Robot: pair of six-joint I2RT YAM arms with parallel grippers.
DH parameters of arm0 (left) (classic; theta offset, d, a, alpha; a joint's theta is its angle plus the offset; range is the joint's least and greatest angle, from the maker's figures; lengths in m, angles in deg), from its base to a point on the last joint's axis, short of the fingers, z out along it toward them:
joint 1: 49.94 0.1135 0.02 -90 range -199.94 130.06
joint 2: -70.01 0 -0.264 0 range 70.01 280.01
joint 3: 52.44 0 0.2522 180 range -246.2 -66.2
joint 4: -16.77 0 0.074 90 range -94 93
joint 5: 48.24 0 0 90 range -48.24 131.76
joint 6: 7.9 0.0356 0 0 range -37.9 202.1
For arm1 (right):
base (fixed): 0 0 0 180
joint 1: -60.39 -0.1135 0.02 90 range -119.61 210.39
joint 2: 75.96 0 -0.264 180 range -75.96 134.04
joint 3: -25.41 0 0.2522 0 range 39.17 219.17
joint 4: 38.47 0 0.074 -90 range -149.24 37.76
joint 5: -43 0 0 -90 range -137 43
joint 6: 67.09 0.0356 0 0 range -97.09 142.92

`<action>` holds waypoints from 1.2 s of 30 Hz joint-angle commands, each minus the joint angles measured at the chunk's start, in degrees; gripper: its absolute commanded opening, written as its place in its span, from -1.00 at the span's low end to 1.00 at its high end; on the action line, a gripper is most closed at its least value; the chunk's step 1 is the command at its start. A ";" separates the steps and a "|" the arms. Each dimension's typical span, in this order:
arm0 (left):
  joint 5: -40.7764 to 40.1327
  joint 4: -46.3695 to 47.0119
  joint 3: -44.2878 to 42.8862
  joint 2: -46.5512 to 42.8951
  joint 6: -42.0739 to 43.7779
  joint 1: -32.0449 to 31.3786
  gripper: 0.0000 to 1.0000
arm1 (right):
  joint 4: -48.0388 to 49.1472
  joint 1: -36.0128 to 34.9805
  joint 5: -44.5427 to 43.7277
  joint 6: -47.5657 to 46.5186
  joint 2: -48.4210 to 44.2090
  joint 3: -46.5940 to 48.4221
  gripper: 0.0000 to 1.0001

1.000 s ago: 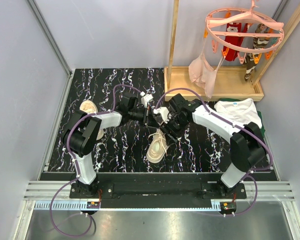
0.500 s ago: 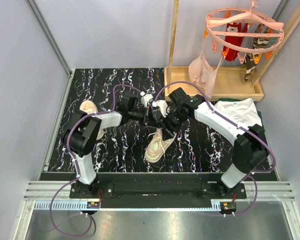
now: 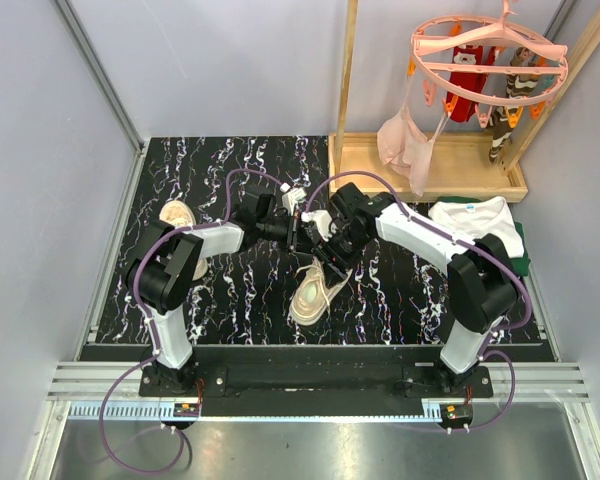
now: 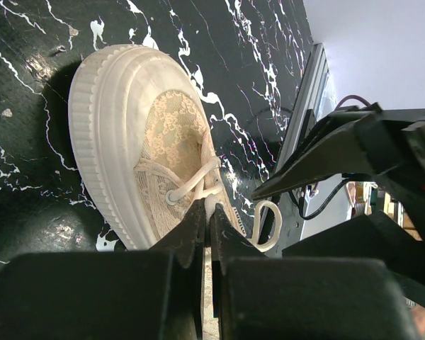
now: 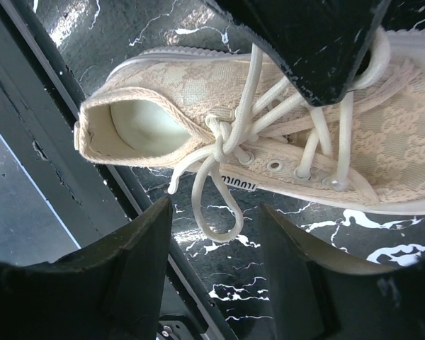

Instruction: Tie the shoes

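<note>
Left wrist view gives us the left gripper (image 4: 207,212) pinched shut on a white lace (image 4: 193,180) of the beige shoe (image 4: 163,134). Our right gripper (image 5: 214,209) hangs spread, holding nothing, near the shoe's knot (image 5: 223,133). The shoe lies mid-table (image 3: 210,170). The second shoe (image 3: 177,215) sits far left.

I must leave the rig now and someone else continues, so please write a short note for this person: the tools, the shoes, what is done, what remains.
Left tool: shut, pinching a white lace of the middle shoe.
Right tool: open above the same shoe, holding nothing.
Shoes: middle shoe on the table between the arms; second shoe at the left, partly hidden by the left arm.
Done: one knot on the middle shoe.
Left: no finished bow visible; state of the second shoe cannot be told.
</note>
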 commanded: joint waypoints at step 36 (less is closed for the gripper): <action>-3.30 2.02 8.75 -6.66 1.49 5.06 -1.00 | 4.67 4.68 -13.94 -6.68 3.96 -4.58 -1.00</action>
